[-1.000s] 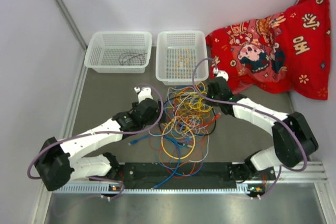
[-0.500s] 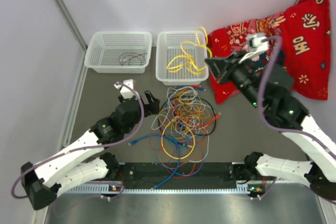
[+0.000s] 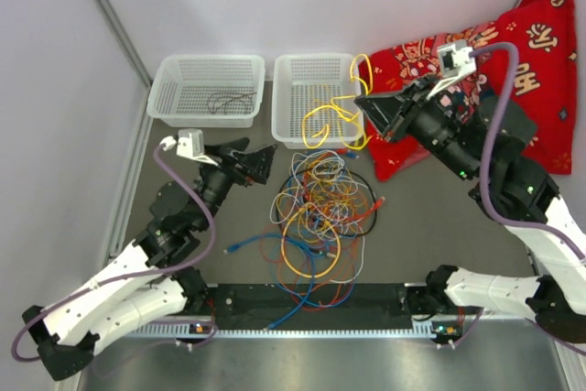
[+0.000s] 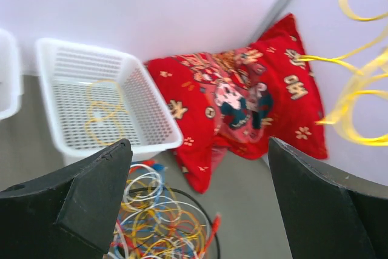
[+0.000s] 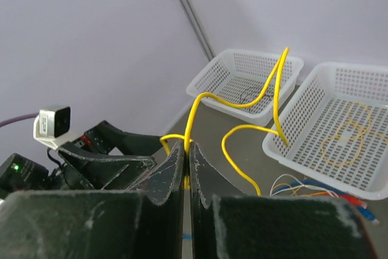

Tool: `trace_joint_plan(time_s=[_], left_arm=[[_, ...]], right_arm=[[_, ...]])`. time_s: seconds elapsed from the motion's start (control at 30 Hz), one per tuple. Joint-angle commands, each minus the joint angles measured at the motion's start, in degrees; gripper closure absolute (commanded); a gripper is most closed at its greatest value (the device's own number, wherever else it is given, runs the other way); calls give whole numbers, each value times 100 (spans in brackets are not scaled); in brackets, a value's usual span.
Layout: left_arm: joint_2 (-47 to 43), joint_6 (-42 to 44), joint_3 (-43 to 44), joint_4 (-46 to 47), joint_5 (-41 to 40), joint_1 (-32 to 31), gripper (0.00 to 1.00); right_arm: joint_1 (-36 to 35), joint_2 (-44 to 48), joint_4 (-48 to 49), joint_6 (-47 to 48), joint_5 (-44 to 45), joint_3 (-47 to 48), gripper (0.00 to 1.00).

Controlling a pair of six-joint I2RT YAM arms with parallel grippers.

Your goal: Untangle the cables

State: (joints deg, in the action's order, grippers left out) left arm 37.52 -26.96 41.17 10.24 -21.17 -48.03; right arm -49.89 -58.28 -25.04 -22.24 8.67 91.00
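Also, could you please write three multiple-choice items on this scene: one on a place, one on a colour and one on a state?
1. Where does the tangled pile of thin coloured cables lie?
A) on the grey table, in front of the right-hand white mesh plastic basket
B) inside the left-hand basket
C) on the red cushion

2. What colour is the thin looped cable held by the right jaws?
A) blue
B) yellow
C) black

3. How do the left jaws stand?
A) shut on a blue cable
B) shut, empty
C) wide open, empty

Answers:
1 A: the top view shows the pile there.
2 B: the right wrist view shows a yellow strand pinched between them.
3 C: the left wrist view shows them far apart with nothing between.
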Motion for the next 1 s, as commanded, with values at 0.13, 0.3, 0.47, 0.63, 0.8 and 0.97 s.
trace_joint_plan(time_s=[0.13,0.3,0.47,0.63,0.8,0.97], left_arm=[[1029,86,945,1287,1378,22,2],[1398,173,1157,1534,1563,22,2],[1662,130,1148,1437,1616,22,3],[1715,-19,955,1419,1844,22,5],[1715,-116,805,1270,2002,22,6],[1601,-257,480,1191,2090,22,6]], right_arm=[[-56,18,-36,-307,-532,-398,100],[-126,159,-19,-413,-524,-776,100],[-153,273,25,-527,-559,-1058,100],[-162,326,16,-483,-550,-1014,100],[-162,352,-19,-466,-585,-926,100],[-162,423,-45,-448,-542,-882,100]])
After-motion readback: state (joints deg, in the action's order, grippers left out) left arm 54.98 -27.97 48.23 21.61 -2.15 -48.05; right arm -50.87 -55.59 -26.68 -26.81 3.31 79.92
